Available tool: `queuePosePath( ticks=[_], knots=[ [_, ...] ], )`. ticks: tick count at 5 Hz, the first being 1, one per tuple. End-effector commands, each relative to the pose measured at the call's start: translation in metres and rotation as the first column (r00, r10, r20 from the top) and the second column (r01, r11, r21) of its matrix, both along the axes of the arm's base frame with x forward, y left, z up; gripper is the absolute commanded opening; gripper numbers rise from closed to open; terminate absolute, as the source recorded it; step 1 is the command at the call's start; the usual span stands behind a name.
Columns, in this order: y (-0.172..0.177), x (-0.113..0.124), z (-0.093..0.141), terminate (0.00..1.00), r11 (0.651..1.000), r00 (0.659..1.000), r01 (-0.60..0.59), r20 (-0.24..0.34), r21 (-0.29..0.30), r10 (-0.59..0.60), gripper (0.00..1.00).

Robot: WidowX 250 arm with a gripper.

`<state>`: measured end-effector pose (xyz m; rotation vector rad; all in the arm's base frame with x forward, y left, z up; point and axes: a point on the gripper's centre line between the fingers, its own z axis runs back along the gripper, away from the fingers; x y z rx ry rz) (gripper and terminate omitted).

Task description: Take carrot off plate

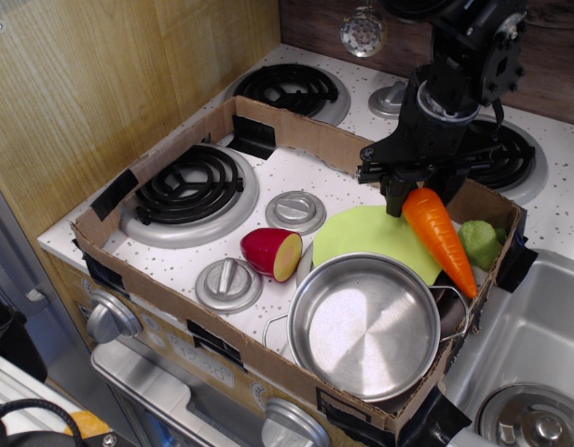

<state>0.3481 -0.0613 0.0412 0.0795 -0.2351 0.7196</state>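
Note:
The bright-orange carrot (440,237) hangs by its thick top end from my gripper (410,194), which is shut on it. The carrot tilts down to the right, its tip near the cardboard wall, and it looks lifted off the plate. The lime-green plate (373,240) lies below and left of the carrot, partly covered by the steel pot (365,324) in front.
A cardboard box wall (296,130) rings the stove top. A red-and-yellow cut fruit (271,253) lies left of the plate. A pale-green lumpy toy vegetable (480,241) sits right of the carrot. Burner coils (189,183) and knobs (295,209) lie left; a sink (529,345) lies right.

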Motion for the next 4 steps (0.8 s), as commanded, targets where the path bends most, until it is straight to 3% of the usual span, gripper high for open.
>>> queuePosePath(
  ticks=[1,2,3,4],
  knots=[
    [0.013,0.017,0.04,0.0,0.999,0.995,-0.022,0.092,-0.047,0.027,0.0],
    [0.053,0.029,0.047,0.0,0.996,0.998,-0.033,0.042,-0.078,0.037,0.0],
    [0.085,0.038,0.057,0.0,0.991,0.993,-0.12,-0.016,-0.059,0.119,0.0],
    [0.109,0.032,0.061,0.0,0.944,0.943,-0.329,-0.05,0.008,0.329,0.0]
  ],
)
